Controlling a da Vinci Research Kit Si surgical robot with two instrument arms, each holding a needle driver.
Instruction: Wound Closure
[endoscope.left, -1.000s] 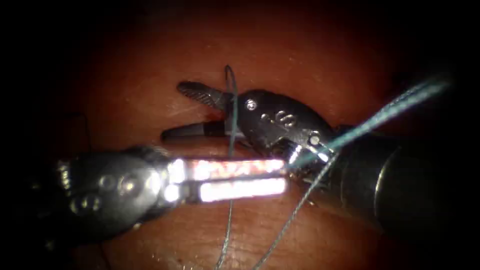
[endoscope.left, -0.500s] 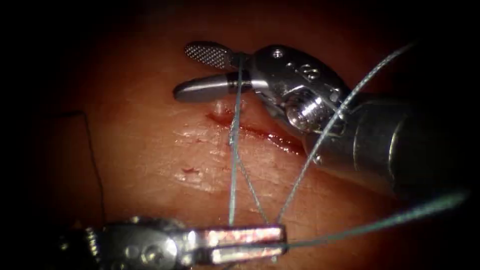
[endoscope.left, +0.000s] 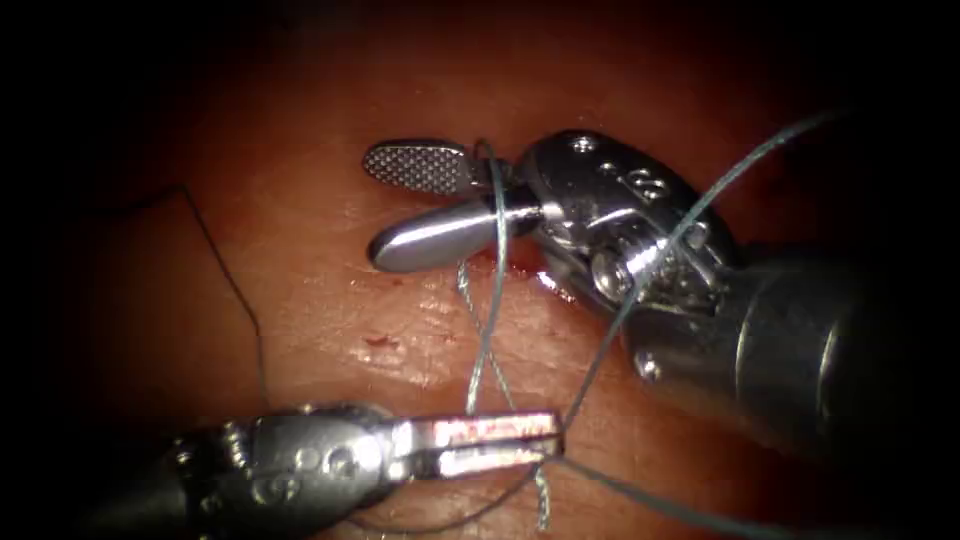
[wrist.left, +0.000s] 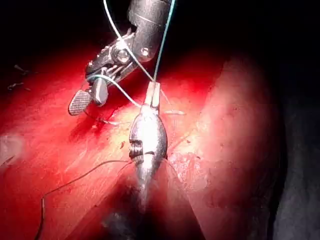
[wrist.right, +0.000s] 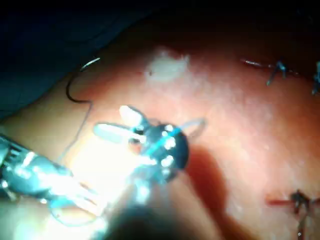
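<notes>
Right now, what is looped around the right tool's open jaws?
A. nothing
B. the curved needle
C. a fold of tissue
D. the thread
D: in the endoscope view the thread loops around the open jaws of the right tool and runs down toward the left tool, whose shut jaws hold it over the tissue.

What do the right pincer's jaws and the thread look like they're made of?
Right pincer: looks like polished metal. One jaw has a fine cross-hatched grip face, the other a smooth, shiny back with a bright glint; the jaws stand open with the thread looped around them. The thread looks like a fine braided or twisted teal fibre, matte and limp, probably synthetic. The left pincer is shut on it.
</notes>
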